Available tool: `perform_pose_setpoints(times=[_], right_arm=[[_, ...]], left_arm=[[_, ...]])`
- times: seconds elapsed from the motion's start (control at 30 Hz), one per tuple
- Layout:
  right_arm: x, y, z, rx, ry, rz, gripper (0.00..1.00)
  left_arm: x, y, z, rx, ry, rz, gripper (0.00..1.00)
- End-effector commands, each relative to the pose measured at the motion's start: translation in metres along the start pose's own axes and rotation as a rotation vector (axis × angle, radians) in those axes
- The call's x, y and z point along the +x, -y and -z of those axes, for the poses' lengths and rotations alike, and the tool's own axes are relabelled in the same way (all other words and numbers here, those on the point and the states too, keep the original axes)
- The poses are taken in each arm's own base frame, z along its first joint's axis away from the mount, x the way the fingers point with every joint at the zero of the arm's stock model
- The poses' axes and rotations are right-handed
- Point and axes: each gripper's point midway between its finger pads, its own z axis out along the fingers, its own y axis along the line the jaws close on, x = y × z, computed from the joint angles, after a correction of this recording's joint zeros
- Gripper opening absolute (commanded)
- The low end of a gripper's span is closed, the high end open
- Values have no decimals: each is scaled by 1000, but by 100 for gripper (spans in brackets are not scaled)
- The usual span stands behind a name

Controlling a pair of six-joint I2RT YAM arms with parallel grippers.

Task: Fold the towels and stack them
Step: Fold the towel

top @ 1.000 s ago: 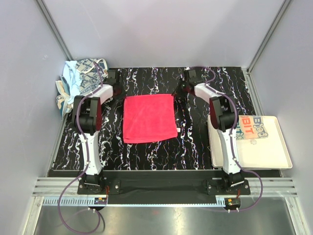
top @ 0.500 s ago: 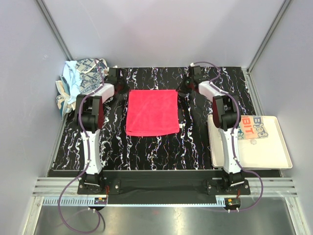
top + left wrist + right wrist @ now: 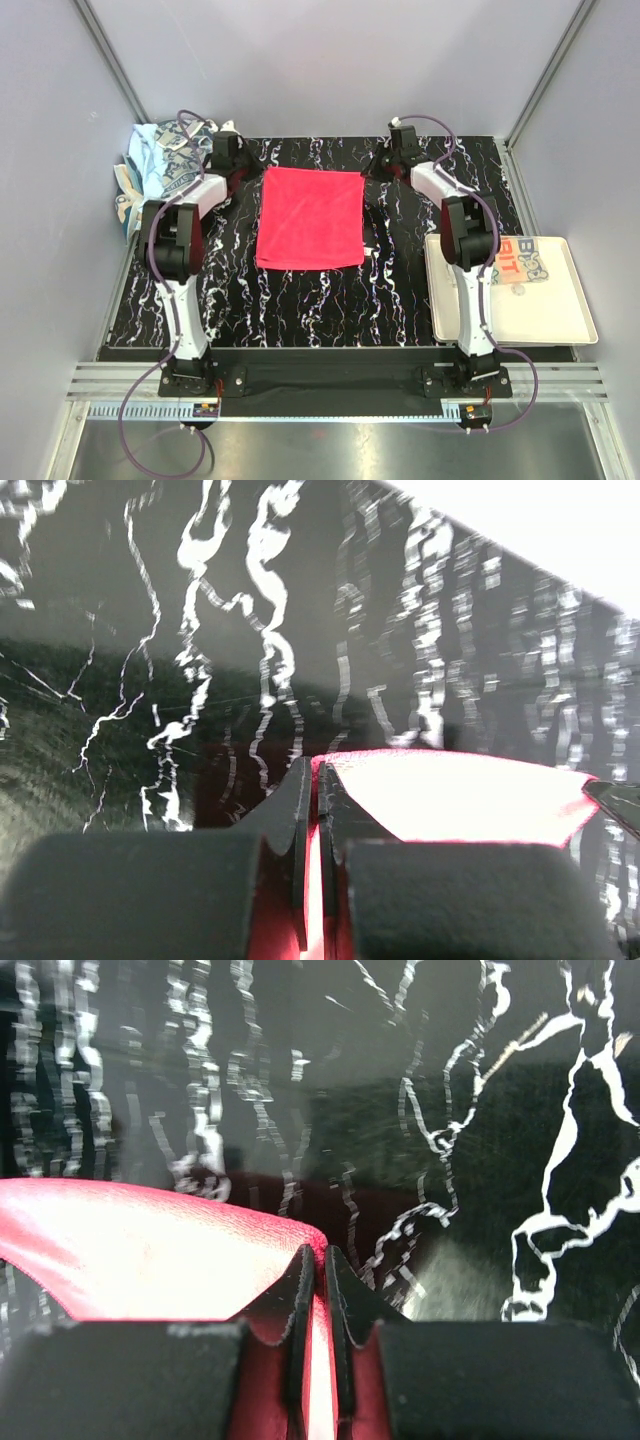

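Observation:
A plain pink-red towel [image 3: 310,220] lies spread on the black marbled table. My left gripper [image 3: 252,170] is shut on its far left corner, seen between the jaws in the left wrist view [image 3: 314,780]. My right gripper [image 3: 372,172] is shut on its far right corner, seen in the right wrist view [image 3: 318,1260]. A pile with the light blue and monogram towels [image 3: 165,155] sits at the far left edge. A cream towel with block letters [image 3: 515,262] lies on the tray at the right.
A flat cream tray [image 3: 545,320] lies on the table's right side. Grey walls and metal frame posts stand close on three sides. The black marbled table [image 3: 300,310] runs toward the arm bases at the near edge.
Both grippers have moved toward the far edge, drawing the pink-red towel's far edge back with them; the towel now lies further from the arm bases.

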Motion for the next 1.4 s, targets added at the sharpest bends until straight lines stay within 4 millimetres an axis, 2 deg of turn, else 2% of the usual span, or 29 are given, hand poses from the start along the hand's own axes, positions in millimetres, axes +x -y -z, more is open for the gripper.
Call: perform_pose_setpoints(times=[0.0,0.17,0.23,0.27,0.33,0.37,0.4,0.43,0.47,0.5,0.53,0.57,0.6,0.63,0.67,0.7,0.77,0.8,0.83,0.87,0.9,0.97,1.0,1.13,1.17,1.23,1.27,1.33,1.37], right_arm=[[-60,-48,54,-100,164,69,12],[-53,-54,71,-121,172,66,8],[-57,-63,88,-136,202,78,7],[-50,-59,91,-130,201,76,6],[-53,-71,115,-152,233,97,4],[-41,-67,118,-144,219,101,4],[-43,-81,137,-165,244,121,4],[-28,-74,140,-144,229,132,3],[-25,-78,149,-145,239,148,3],[-25,-96,172,-171,272,177,4],[-11,-88,175,-146,259,188,4],[-5,-91,184,-151,263,200,3],[-7,-102,207,-171,300,214,4],[9,-100,210,-165,282,218,4],[15,-103,219,-169,284,225,4],[14,-111,240,-186,317,235,4],[32,-112,253,-182,309,247,4],[32,-121,273,-211,339,254,3],[42,-118,277,-208,321,247,3],[47,-122,286,-224,323,253,3],[46,-128,305,-249,355,257,4],[51,-126,318,-241,359,254,3],[49,-129,332,-254,383,254,3],[36,-135,359,-246,440,257,5],[34,-134,359,-232,437,260,5],[27,-131,349,-189,437,270,5],[25,-129,343,-177,431,277,6],[21,-123,319,-123,408,283,6],[19,-121,310,-111,403,286,6]], left_arm=[[-65,44,44,107,211,-52,0],[-65,52,62,139,226,-18,0],[-58,55,77,153,233,-2,0],[-57,58,83,155,246,2,0],[-44,68,104,161,252,-14,0],[-42,69,112,149,270,-21,0],[-45,87,133,177,302,-38,0],[-28,80,138,153,282,-46,0],[-25,80,146,133,299,-61,0],[-24,95,168,167,321,-75,0],[-10,87,173,140,303,-80,0],[-5,84,181,119,316,-89,0],[-5,96,203,153,344,-98,0],[3,95,211,148,337,-105,0],[14,86,216,123,330,-103,0],[15,96,236,161,350,-104,0],[29,89,249,147,344,-109,0],[30,98,268,186,363,-109,0],[35,98,274,195,360,-109,0],[32,103,293,228,392,-100,0],[41,105,299,242,382,-107,0],[44,105,312,252,385,-102,0],[40,111,325,282,406,-98,0],[29,118,342,297,429,-87,0],[28,119,335,281,418,-88,0],[18,124,331,264,426,-90,0],[19,122,316,225,407,-96,0],[15,123,302,201,400,-96,0],[17,124,284,184,371,-104,0]])
